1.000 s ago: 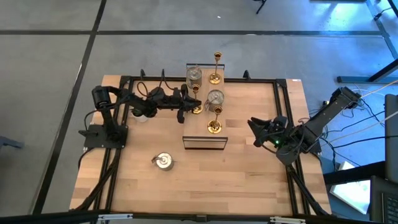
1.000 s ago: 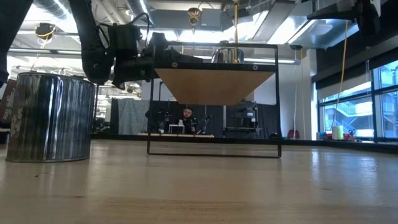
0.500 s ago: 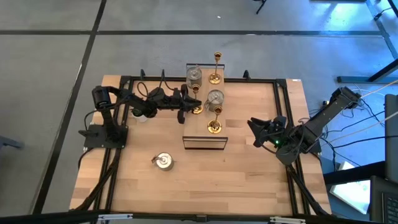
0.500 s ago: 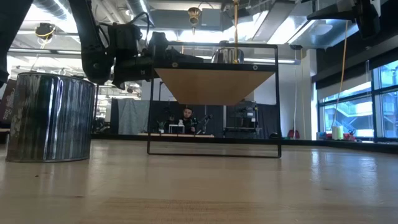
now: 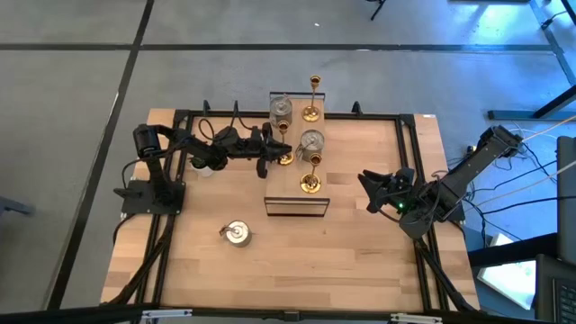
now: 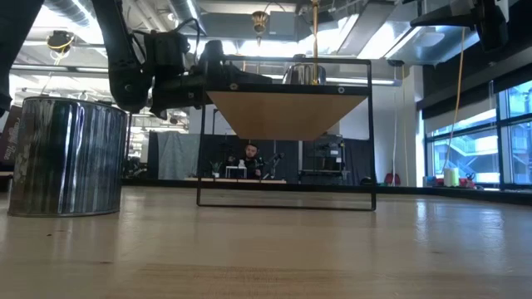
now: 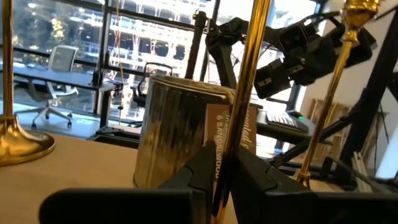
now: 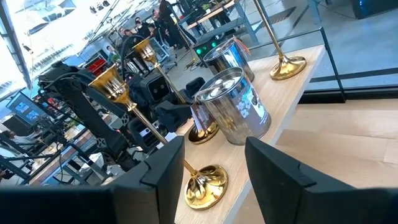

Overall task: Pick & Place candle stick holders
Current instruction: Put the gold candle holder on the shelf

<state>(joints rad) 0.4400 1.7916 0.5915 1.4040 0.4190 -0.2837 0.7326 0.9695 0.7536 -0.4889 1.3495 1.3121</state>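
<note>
While clamped tight on 1 gold candlestick's (image 5: 285, 149) stem beside the silver holder (image 5: 311, 140) on the raised shelf (image 5: 296, 205), left gripper (image 5: 267, 155) seemingly mid-placing, needing gentle release; right gripper (image 5: 370, 190) parted, empty above the bench (image 5: 342, 261).

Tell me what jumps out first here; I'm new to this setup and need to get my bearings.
The cluster of shiny candle holders on the raised shelf at the table's far middle: slim gold candlesticks and squat silver ones. The left pincer is shut on a gold candlestick's stem there. One silver holder sits alone on the near left of the table, and the right pincer waits open at the right.
</note>
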